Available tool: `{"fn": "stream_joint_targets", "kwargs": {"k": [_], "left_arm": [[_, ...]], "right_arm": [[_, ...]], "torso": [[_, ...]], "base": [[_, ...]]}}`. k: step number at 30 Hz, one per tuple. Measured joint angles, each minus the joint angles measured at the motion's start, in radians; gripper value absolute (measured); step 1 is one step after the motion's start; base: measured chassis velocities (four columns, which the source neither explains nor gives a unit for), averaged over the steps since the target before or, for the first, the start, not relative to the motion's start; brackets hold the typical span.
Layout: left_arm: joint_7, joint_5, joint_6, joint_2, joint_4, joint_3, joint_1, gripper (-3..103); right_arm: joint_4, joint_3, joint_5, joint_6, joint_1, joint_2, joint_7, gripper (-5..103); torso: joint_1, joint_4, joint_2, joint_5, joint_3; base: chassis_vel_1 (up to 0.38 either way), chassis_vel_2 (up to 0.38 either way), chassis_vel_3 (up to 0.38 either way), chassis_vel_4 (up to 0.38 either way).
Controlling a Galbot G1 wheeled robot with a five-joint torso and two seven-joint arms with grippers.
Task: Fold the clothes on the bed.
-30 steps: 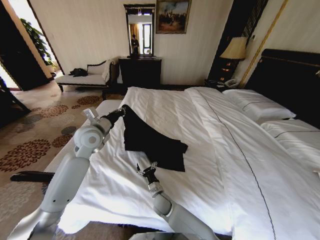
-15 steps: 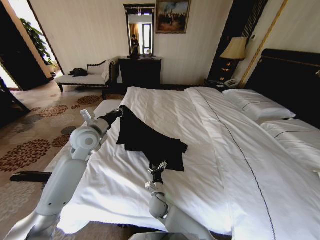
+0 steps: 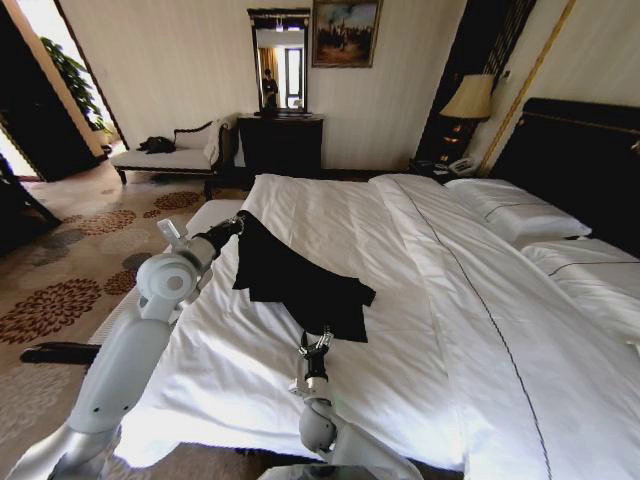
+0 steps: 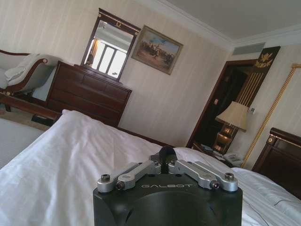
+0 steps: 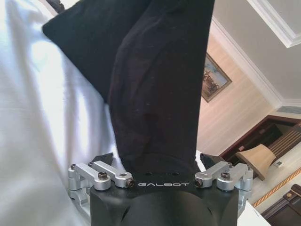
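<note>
The black T-shirt point(image 3: 300, 280) lies bunched on the near left part of the bed point(image 3: 440, 300), small against the white duvet. My left gripper point(image 3: 238, 224) is shut on the shirt's far left corner and holds it slightly lifted; in the left wrist view a bit of black cloth point(image 4: 165, 152) shows between the closed fingers of my left gripper point(image 4: 165, 155). My right gripper point(image 3: 318, 341) points up at the shirt's near edge. In the right wrist view my right gripper point(image 5: 155, 162) is open, with the black cloth point(image 5: 160, 84) hanging down between its spread fingers.
A narrow white bench point(image 3: 212, 214) stands at the bed's left side, beyond it patterned carpet point(image 3: 70, 290). A chaise point(image 3: 165, 155) and dark dresser point(image 3: 280, 142) line the far wall. Pillows point(image 3: 520, 212) and the dark headboard point(image 3: 585, 160) are on the right.
My right gripper has swung rightward, from beside the shirt's near left edge to right under its near edge. The left gripper has kept its hold, shifting slightly left.
</note>
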Motion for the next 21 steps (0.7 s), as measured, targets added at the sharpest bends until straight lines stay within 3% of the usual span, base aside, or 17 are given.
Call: {"fn": "stream_joint_targets", "kwargs": {"k": [1,7,9,13,15,16,18,21], "left_arm": [[0.000,0.000,0.000,0.000,-0.001,-0.001,0.001,2],[0.000,0.000,0.000,0.005,-0.005,-0.006,0.009,2],[0.000,0.000,0.000,0.007,-0.006,-0.008,0.011,2],[0.000,0.000,0.000,0.013,-0.006,-0.011,0.015,2],[0.000,0.000,0.000,0.013,-0.006,-0.011,0.016,2],[0.000,0.000,0.000,0.013,-0.006,-0.012,0.018,2],[0.000,0.000,0.000,0.013,-0.006,-0.012,0.020,2],[0.000,0.002,0.001,0.014,-0.006,-0.013,0.024,2]], "right_arm": [[-0.001,0.004,-0.001,0.004,0.001,0.001,-0.001,102],[0.002,0.027,-0.004,0.032,0.010,0.005,-0.012,78],[0.006,0.027,-0.003,0.036,0.009,0.005,-0.013,78],[0.018,0.025,-0.002,0.073,-0.002,0.004,-0.034,56],[0.019,0.025,-0.002,0.078,-0.003,0.004,-0.038,56],[0.020,0.026,-0.002,0.089,-0.006,0.004,-0.045,44],[0.020,0.027,-0.002,0.097,-0.007,0.003,-0.051,44],[0.020,0.038,-0.001,0.142,-0.008,0.003,-0.084,28]], "torso": [[0.000,0.0000,0.000,0.0000,0.000],[0.000,-0.0001,0.000,0.0000,0.000],[0.000,-0.0001,0.000,0.0000,0.000],[0.000,-0.0001,0.000,0.0000,0.000],[0.000,-0.0001,0.000,0.0000,0.000],[0.000,-0.0001,0.000,0.0000,0.000],[0.000,-0.0002,0.000,0.0000,0.000],[0.000,-0.0001,0.000,0.0000,0.000]], "base": [[0.000,0.000,0.000,0.000],[0.000,0.000,0.000,0.000],[0.000,0.000,0.000,0.000],[0.000,0.000,0.000,0.000],[0.000,0.000,0.000,0.000],[0.000,0.000,0.000,0.000],[0.000,0.000,0.000,0.000],[0.000,0.000,0.000,0.000]]}}
